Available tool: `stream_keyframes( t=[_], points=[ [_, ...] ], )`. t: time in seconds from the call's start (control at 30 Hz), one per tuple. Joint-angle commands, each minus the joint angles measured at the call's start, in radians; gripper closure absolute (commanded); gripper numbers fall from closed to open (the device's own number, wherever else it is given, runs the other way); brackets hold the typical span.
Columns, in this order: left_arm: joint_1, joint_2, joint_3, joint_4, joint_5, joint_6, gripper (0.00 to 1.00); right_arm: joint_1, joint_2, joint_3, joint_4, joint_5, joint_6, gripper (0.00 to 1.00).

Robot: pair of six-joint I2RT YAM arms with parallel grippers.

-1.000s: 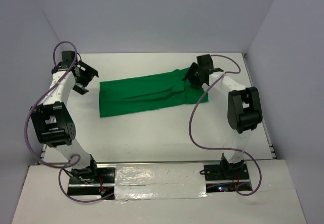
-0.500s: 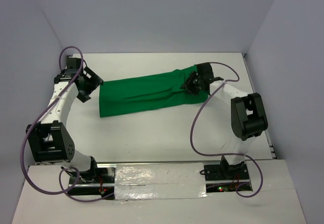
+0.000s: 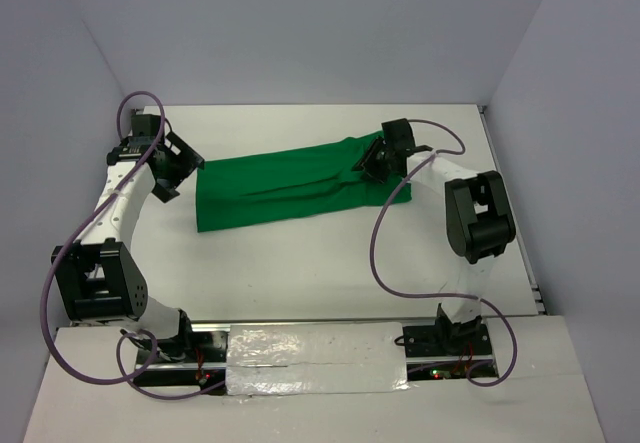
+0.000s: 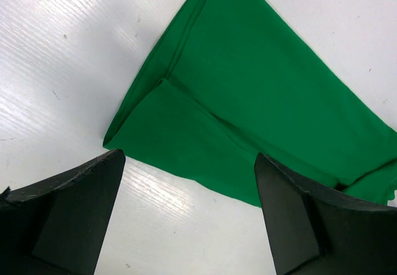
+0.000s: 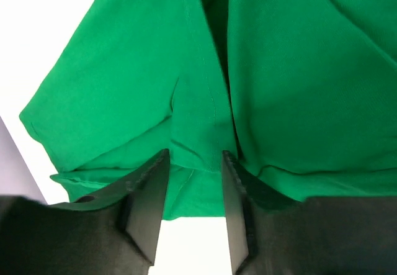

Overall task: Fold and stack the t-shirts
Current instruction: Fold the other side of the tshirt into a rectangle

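Nearest, at the front edge of the table (image 3: 300, 273), two arm bases (image 3: 165, 343) bolted side by side, with purple cables (image 3: 378, 253) looping up from them. Farther in, flat on the white surface, the t-shirt (image 3: 280, 185): bright green, folded into a long band, running left to right, its right end angled toward the far side. At its left end, the left gripper (image 4: 188, 175), spread wide and holding nothing, poised just beside the cloth's left edge with a folded corner in sight between the jaws. At the far right end, the right gripper (image 5: 194, 160), low over the sleeve area, fingers (image 5: 146, 194) partly open and holding nothing, the green fabric below them, creases fanning out from there. Beyond, plain pale walls (image 3: 300, 33).
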Motion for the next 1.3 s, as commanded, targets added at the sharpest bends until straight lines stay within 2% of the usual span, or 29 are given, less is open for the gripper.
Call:
stream_keyframes(
  t=[0.0, 0.1, 0.23, 0.47, 0.77, 0.87, 0.9, 0.97, 1.0, 1.1, 1.27],
  points=[
    [-0.002, 0.010, 0.013, -0.005, -0.015, 0.027, 0.01, 0.005, -0.022, 0.015, 0.019, 0.023, 0.011, 0.53],
    [-0.004, 0.010, 0.016, -0.007, -0.018, 0.029, 0.01, 0.007, -0.097, -0.068, 0.054, 0.052, 0.017, 0.49],
    [-0.004, 0.013, 0.016, -0.005, -0.012, 0.027, 0.01, 0.005, -0.127, -0.098, 0.059, 0.060, 0.015, 0.48],
    [-0.002, 0.009, 0.019, -0.010, -0.013, 0.026, 0.01, 0.005, -0.078, -0.092, 0.078, 0.025, 0.030, 0.48],
    [-0.002, 0.006, 0.026, -0.024, -0.024, 0.034, 0.01, 0.012, -0.022, -0.034, 0.062, 0.013, 0.024, 0.53],
    [-0.004, 0.007, 0.028, -0.022, -0.022, 0.032, 0.01, 0.013, -0.016, -0.033, 0.068, 0.013, 0.026, 0.59],
    [-0.002, 0.006, 0.026, -0.021, -0.022, 0.032, 0.01, 0.016, -0.018, -0.031, 0.068, 0.014, 0.027, 0.67],
    [-0.002, 0.004, 0.025, -0.024, -0.026, 0.035, 0.01, 0.019, -0.024, -0.030, 0.072, 0.019, 0.029, 0.77],
    [-0.004, 0.003, 0.023, -0.024, -0.027, 0.034, 0.01, 0.021, -0.025, -0.025, 0.069, 0.022, 0.029, 0.86],
    [-0.004, 0.000, 0.019, -0.027, -0.032, 0.037, 0.01, 0.033, -0.013, 0.009, 0.051, 0.034, 0.020, 1.00],
    [-0.002, -0.005, 0.002, -0.019, -0.029, 0.037, 0.01, 0.062, 0.063, 0.110, 0.040, 0.022, 0.038, 1.00]
  ],
)
